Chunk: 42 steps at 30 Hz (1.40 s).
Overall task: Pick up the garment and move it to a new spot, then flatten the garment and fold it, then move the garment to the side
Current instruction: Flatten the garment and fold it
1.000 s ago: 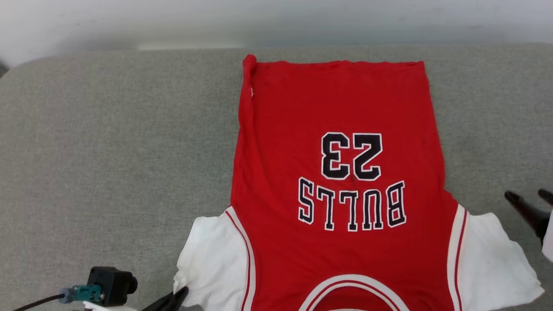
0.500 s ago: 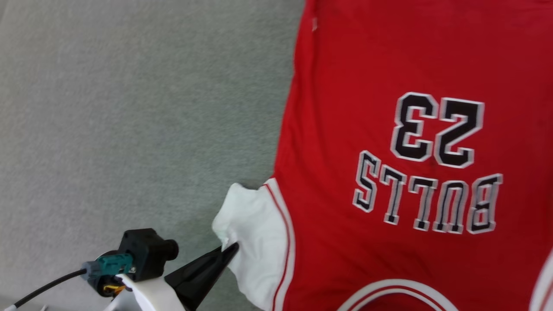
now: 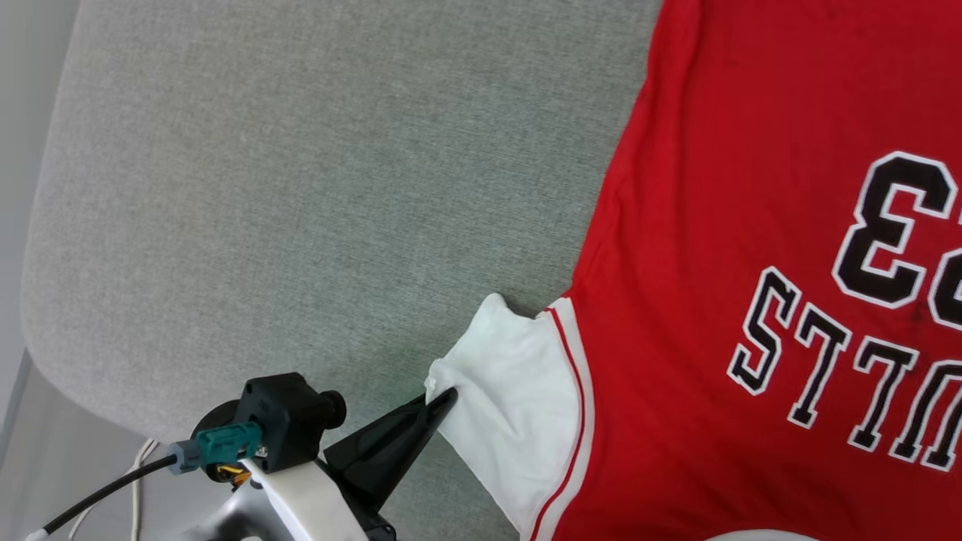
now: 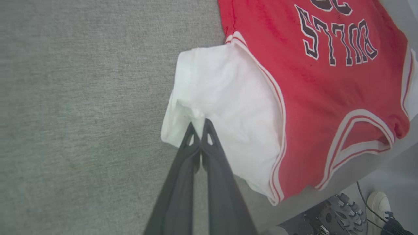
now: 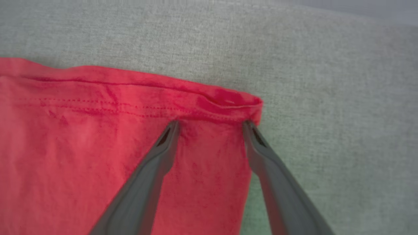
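Observation:
The garment lies spread on the grey surface, a red jersey with "BULLS" lettering and its neck toward me. My left gripper is shut on the outer edge of the white sleeve, which bunches at the pinch. In the left wrist view the two dark fingers meet at a fold of that sleeve, and the left gripper is closed there. In the right wrist view my right gripper stands open just over a corner of the garment's red hem, one finger on each side of the corner cloth.
The grey padded surface stretches left of the garment and ends in a rounded edge with floor beyond. In the left wrist view the near edge drops off to a wheeled base, and a person's white shoe shows.
The head camera has swung, so the garment now sits at the right of that view. The left gripper has stayed shut on the sleeve edge, and the sleeve is now bunched and narrower.

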### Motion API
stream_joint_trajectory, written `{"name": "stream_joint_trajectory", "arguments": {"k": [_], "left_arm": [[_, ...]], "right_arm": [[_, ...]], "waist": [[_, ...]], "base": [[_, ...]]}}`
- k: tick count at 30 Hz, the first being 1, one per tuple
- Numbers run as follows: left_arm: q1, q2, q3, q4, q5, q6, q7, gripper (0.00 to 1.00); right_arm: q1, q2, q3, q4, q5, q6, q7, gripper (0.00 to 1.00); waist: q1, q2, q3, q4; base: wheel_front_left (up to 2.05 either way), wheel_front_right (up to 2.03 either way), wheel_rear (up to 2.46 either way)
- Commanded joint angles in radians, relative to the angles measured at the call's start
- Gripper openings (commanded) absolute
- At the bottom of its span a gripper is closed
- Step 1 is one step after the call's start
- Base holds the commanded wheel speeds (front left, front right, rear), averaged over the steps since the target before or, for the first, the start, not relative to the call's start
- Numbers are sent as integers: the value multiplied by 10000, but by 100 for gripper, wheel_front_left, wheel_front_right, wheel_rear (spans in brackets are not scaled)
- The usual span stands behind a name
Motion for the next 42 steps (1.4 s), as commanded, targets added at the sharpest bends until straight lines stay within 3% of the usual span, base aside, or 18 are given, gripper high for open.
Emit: {"name": "stream_joint_trajectory", "arguments": {"k": [1,5,6,7,8,18,28,36,42], "left_arm": [[-129,-24,-3,53,6,-51,-62,0],[-111,-93,-69,159,-11,-70,-138,0],[-129,-109,-80,184,-18,-74,-162,0],[-148,-125,-94,210,-24,-81,-172,0],[-160,-135,-104,238,-29,-75,-172,0],[-158,-209,18,462,-244,-3,-283,0],[539,-125,690,1140,-868,379,-612,0],[1177,46,1191,2319,-872,627,-1174,0],[1463,6,1257,2801,-872,670,-1434,0]], "right_arm": [[111,-56,56,244,-49,-3,106,100],[715,29,105,536,-1,-3,313,100],[856,26,120,579,-1,-3,403,49],[972,25,128,602,16,-3,464,11],[1064,7,119,593,36,-3,493,0],[1535,110,221,363,193,-5,78,0],[3381,1120,688,240,1579,-3,-1077,0],[5690,1046,1609,-1143,2818,-5,-1658,0],[7559,1252,1706,-2227,3457,-5,-2056,0]], "waist": [[-2,0,140,176],[-2,0,179,259],[-2,0,190,269],[-2,0,187,275],[-2,0,176,275],[-2,0,-482,-337],[-2,0,-2449,-2141],[-2,0,-3644,-3473],[-2,0,-4290,-4006]], "base": [[0,0,0],[0,0,0],[0,0,0],[0,0,0],[0,0,0],[0,0,0],[0,0,0],[0,0,0],[0,0,0]]}}
